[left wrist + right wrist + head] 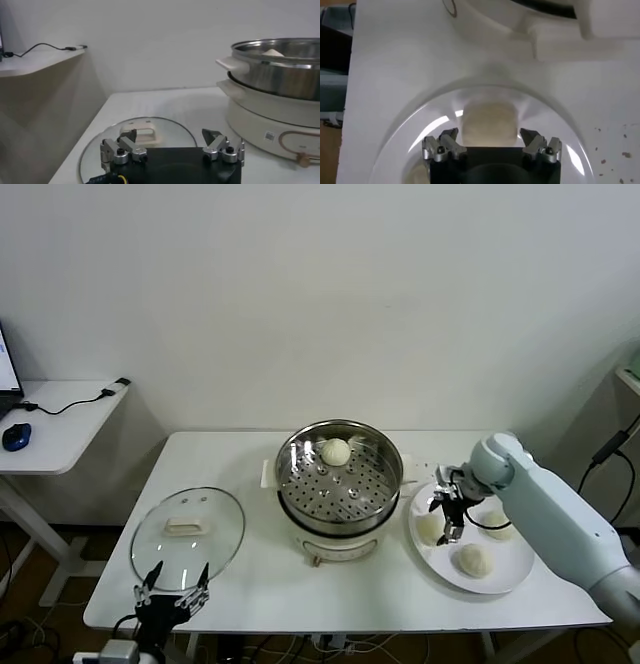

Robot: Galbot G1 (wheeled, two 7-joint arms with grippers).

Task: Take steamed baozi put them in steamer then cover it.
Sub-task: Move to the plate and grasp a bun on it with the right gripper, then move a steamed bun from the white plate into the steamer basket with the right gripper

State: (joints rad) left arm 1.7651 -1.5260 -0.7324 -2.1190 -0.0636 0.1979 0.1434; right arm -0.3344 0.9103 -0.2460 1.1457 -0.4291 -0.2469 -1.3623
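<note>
The steel steamer (338, 484) stands mid-table on its white pot base, with one baozi (336, 451) at the back of its perforated floor. Three more baozi lie on a white plate (440, 570) to its right. My right gripper (450, 519) is open, low over the plate's left baozi (430, 529). In the right wrist view that baozi (487, 122) lies between the spread fingers of the right gripper (490, 139), with a gap on each side. The glass cover (188, 534) lies flat at the table's left. My left gripper (172, 592) waits open at its front edge.
The left wrist view shows the left gripper (170, 139) just short of the cover's white handle (141, 134), with the steamer (280, 70) to one side. A side desk (60, 419) with a mouse and a cable stands beyond the table's left end.
</note>
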